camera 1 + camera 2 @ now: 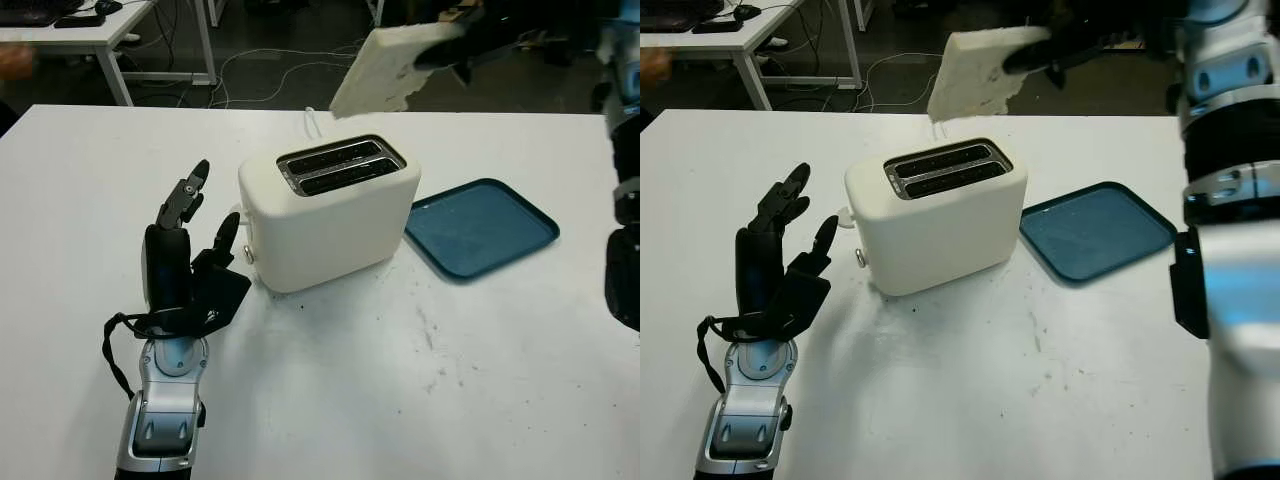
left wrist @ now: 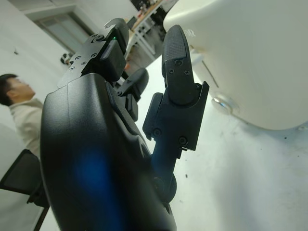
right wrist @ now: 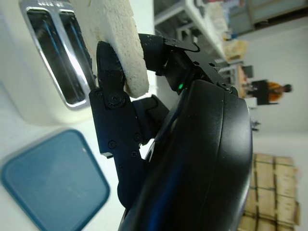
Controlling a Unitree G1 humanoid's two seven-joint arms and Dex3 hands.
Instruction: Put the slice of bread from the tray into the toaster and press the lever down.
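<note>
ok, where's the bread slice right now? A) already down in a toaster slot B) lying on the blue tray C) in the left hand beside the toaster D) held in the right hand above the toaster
D: the right hand grips the bread slice in the air above the toaster, whose slots show no bread; the blue tray is bare, and the left hand is open beside the toaster.

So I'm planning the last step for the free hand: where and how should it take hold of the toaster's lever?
Go for the small knob on the toaster's narrow end, facing the left hand. It sticks out sideways, so come from that side, set a fingertip on top and push down. The left hand is open beside it; the right hand holds the bread.
</note>
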